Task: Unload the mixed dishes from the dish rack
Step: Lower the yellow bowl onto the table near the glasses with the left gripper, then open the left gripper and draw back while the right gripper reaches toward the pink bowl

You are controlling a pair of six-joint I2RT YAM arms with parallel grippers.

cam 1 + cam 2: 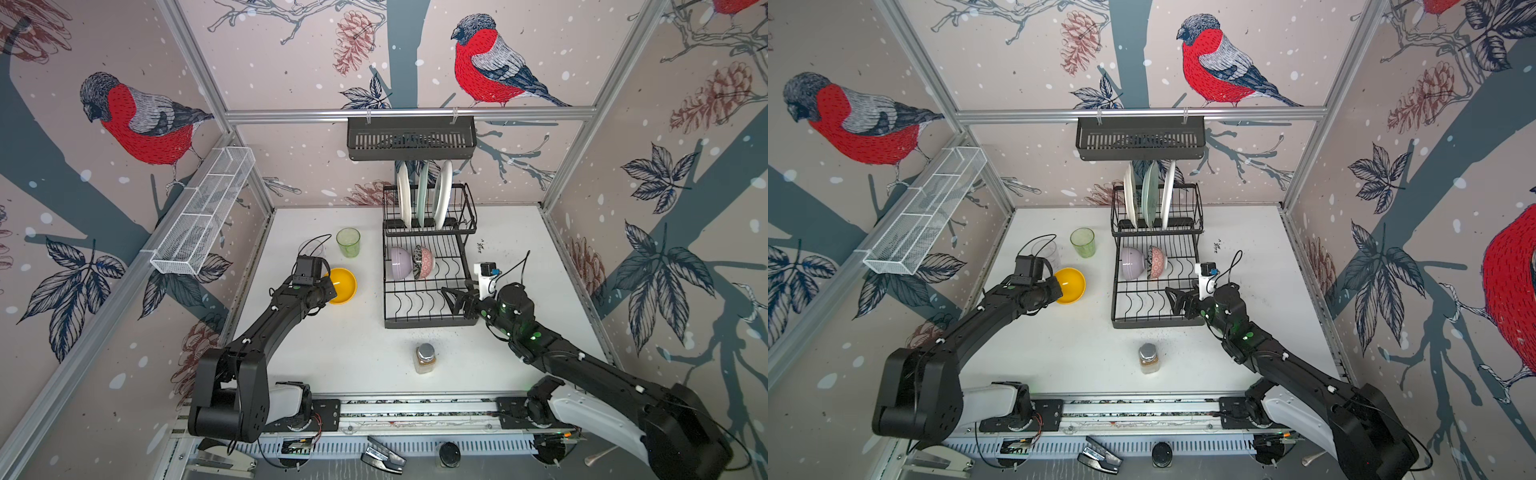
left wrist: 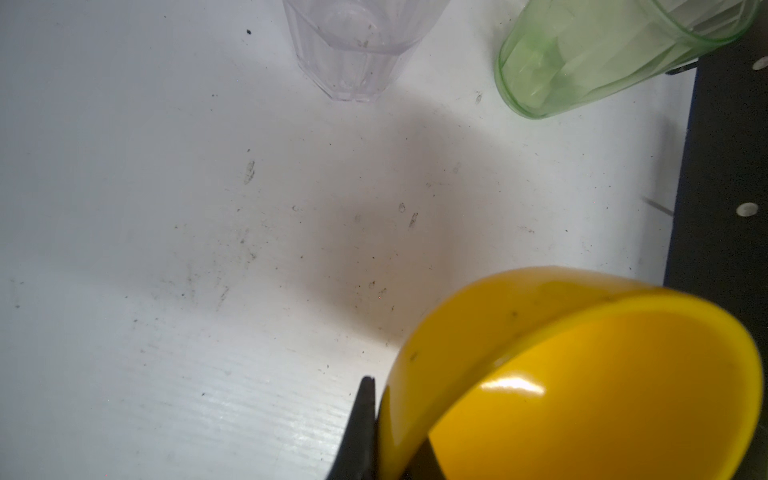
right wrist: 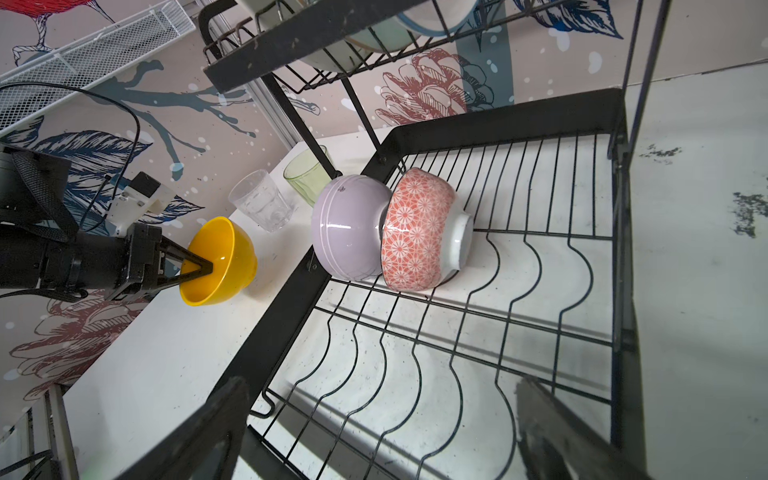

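Dish rack (image 1: pixel 428 323) at back of table (image 1: pixel 353 353), part unloaded. Three plates (image 1: pixel 423 195) upright in top tier. Lilac bowl (image 1: pixel 400 262), pink bowl (image 1: pixel 424 262) on sides in low tier, touching. Yellow bowl (image 1: pixel 345 286) out, tilted, left of rack. Green tumbler (image 1: pixel 348 242), clear tumbler (image 1: pixel 311 248) out, upright on table. Left gripper (image 3: pixel 206 266) pinches yellow bowl's rim; bowl maybe not down yet. Right gripper (image 1: pixel 449 300) wide, empty, at rack's near right corner.

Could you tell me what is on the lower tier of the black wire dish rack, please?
A lilac bowl and a pink-patterned bowl lie on their sides, touching. The dish rack wires directly beneath them are covered.
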